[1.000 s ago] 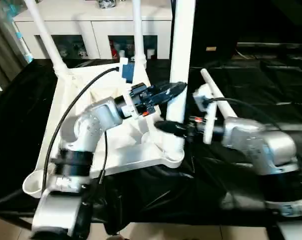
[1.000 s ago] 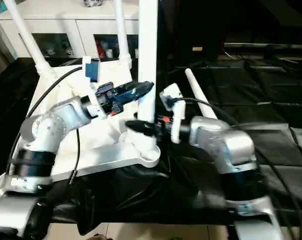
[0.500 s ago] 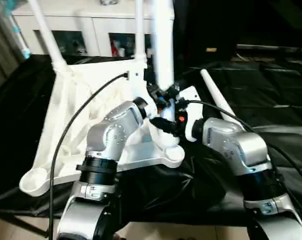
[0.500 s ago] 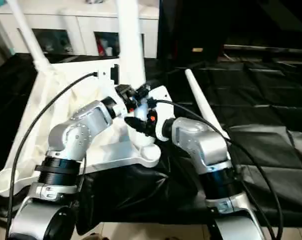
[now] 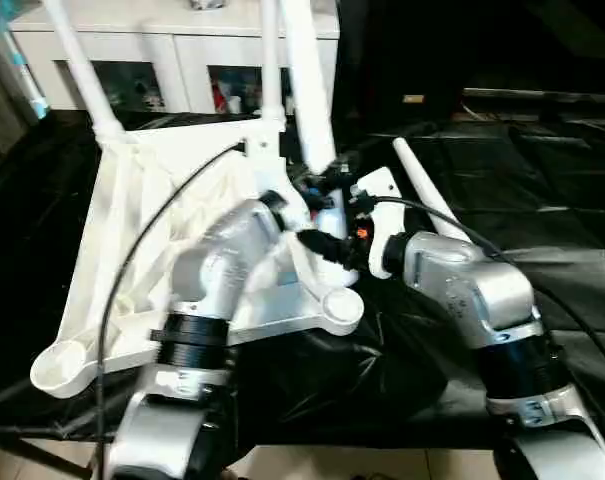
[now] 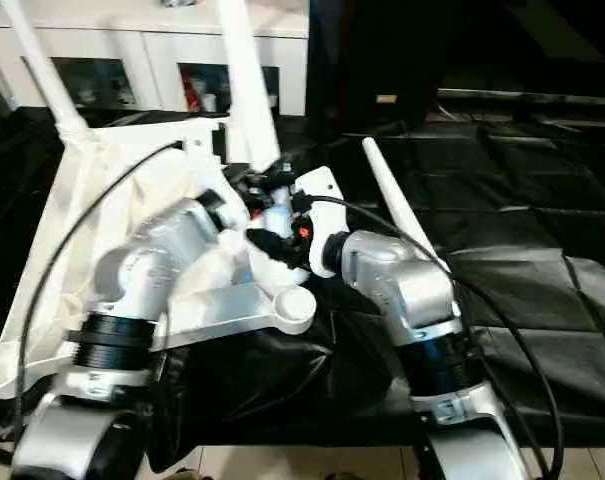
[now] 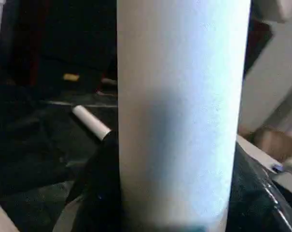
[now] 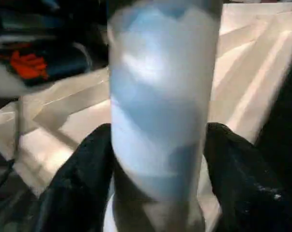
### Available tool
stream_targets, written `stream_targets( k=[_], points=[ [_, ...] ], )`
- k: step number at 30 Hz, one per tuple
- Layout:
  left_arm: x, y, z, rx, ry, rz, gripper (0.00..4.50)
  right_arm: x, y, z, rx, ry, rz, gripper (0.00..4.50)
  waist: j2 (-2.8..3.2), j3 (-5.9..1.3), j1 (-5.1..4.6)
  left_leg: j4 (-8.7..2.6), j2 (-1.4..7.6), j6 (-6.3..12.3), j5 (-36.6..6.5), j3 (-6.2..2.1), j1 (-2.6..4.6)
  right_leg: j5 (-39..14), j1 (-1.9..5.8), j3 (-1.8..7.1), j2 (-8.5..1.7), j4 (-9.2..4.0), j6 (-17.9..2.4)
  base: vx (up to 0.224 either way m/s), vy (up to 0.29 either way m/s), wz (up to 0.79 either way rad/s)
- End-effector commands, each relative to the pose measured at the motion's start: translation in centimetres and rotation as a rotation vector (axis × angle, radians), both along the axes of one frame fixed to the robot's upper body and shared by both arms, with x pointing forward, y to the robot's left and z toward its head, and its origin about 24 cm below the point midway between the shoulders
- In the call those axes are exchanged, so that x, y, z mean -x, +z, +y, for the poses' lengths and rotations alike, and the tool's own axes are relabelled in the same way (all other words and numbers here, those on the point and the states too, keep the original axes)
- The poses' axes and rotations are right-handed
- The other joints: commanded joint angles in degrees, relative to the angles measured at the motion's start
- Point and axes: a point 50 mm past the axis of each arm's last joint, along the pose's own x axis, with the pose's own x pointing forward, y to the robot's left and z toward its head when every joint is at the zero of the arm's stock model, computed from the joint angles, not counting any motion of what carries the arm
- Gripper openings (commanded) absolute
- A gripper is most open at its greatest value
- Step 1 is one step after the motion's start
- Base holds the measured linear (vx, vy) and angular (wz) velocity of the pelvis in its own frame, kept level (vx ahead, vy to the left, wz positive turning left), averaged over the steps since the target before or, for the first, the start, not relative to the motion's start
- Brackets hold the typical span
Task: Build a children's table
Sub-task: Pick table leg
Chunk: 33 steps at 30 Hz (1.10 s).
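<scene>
The children's table top point(image 5: 132, 230) lies upside down on black cloth, white and ribbed. Two white legs stand in its far corner sockets point(image 5: 80, 60) point(image 5: 270, 60). A third leg point(image 5: 304, 70) tilts, top leaning left, above the near right corner socket point(image 5: 340, 306), which shows as an open ring. My left gripper point(image 5: 320, 185) is shut on this leg, and my right gripper point(image 5: 317, 243) is shut on it just below. In each wrist view the white tube point(image 7: 182, 111) point(image 8: 160, 96) sits between black fingers point(image 7: 100, 193) point(image 8: 83, 183). The tube's lower end shows below the grippers.
Another white leg point(image 5: 429, 198) lies loose on the black cloth to the right of the table top. A white cabinet with glass doors point(image 5: 172, 50) stands behind. The near left corner socket point(image 5: 57, 365) hangs close to the front edge.
The leg stood upright in the near right socket; now it tilts left and the socket shows as an open ring. My left gripper has turned and shifted with the leg.
</scene>
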Motion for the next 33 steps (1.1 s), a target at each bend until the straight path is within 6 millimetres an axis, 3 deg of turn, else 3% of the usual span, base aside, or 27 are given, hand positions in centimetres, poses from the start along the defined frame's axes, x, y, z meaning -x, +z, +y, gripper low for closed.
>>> stream_targets(
  k=[1,5,7,8,11,12,16,21,25,28,30,33],
  points=[
    [0.8,0.8,-0.4,-0.012,-0.144,-0.052,1.90,0.2,1.5,-0.4,-0.087,0.080,0.006,3.35,-0.94,-4.87,0.16,-3.39,0.42,2.96,-7.1,0.36,0.70,-12.0,3.83,2.06,-2.18,-3.53,-10.1,0.000,0.000,0.00],
    [1.7,1.5,0.2,0.011,-0.333,-0.092,1.90,0.6,2.0,-1.6,-0.143,0.153,0.027,3.67,-0.57,-4.78,0.23,-3.38,0.53,2.76,-7.3,0.36,0.82,-11.6,3.79,2.02,-2.20,-3.31,-11.5,0.000,0.000,0.00],
    [1.8,1.7,0.3,0.027,-0.359,-0.097,1.90,0.6,2.0,-1.8,-0.142,0.163,0.028,3.79,-0.68,-4.75,0.26,-3.37,0.48,2.55,-7.4,0.43,0.78,-11.8,3.81,2.01,-2.20,-3.33,-11.8,0.000,0.000,0.00],
    [2.4,2.5,0.5,0.070,-0.441,-0.122,1.90,0.9,1.7,-2.2,-0.125,0.191,0.039,3.97,-0.41,-4.69,0.23,-3.40,0.55,2.28,-7.8,0.36,0.77,-11.7,3.80,2.02,-2.20,-3.27,-12.0,0.000,0.000,0.00],
    [3.3,3.2,0.5,0.109,-0.551,-0.154,1.90,1.3,1.5,-2.3,-0.118,0.227,0.059,4.05,-0.67,-4.70,0.24,-3.39,0.50,2.08,-8.4,0.41,0.81,-12.7,3.90,2.02,-2.22,-3.31,-11.9,0.000,0.000,0.00],
    [3.5,3.3,0.5,0.123,-0.566,-0.156,1.90,1.4,1.4,-2.4,-0.113,0.232,0.066,3.71,-0.26,-4.68,0.16,-3.42,0.58,1.93,-8.6,0.35,0.87,-12.5,3.81,2.02,-2.15,-3.36,-12.1,0.000,0.000,0.00],
    [3.2,3.6,0.4,0.164,-0.561,-0.156,1.90,1.3,1.0,-2.3,-0.106,0.214,0.086,3.67,-0.37,-4.68,0.03,-3.39,0.48,1.52,-9.3,0.33,0.87,-13.9,3.88,1.96,-2.11,-3.57,-11.7,0.000,0.000,0.00],
    [3.4,3.6,0.3,0.175,-0.573,-0.151,1.90,1.3,1.0,-2.2,-0.108,0.217,0.084,3.22,-0.41,-4.79,0.07,-3.40,0.49,1.41,-8.7,0.26,0.83,-12.9,3.90,1.95,-2.01,-3.43,-11.5,0.000,0.000,0.00],
    [3.4,3.4,0.4,0.176,-0.559,-0.134,1.90,1.1,1.1,-2.0,-0.112,0.193,0.066,2.82,-0.03,-4.86,0.07,-3.35,0.42,1.31,-8.7,0.25,0.79,-11.6,3.92,1.91,-2.01,-3.37,-12.0,0.000,0.000,0.00],
    [3.4,3.2,0.5,0.178,-0.550,-0.124,1.90,0.9,1.2,-1.8,-0.122,0.175,0.056,2.76,0.29,-4.89,0.26,-3.42,0.49,1.12,-9.2,0.11,0.92,-11.4,3.95,1.87,-2.05,-3.27,-12.3,0.000,0.000,0.00],
    [3.3,3.2,0.5,0.179,-0.546,-0.121,1.90,0.9,1.2,-1.7,-0.127,0.171,0.053,2.45,0.19,-4.87,0.23,-3.49,0.50,0.89,-9.5,0.11,0.93,-11.2,3.98,1.85,-2.02,-3.27,-12.4,0.000,0.000,0.00],
    [3.2,3.1,0.5,0.177,-0.533,-0.114,1.90,0.9,1.1,-1.6,-0.134,0.165,0.052,2.42,0.14,-4.85,0.24,-3.51,0.49,0.79,-9.8,0.09,0.88,-11.5,4.00,1.85,-2.07,-3.26,-12.3,0.000,0.000,0.00]
  ],
)
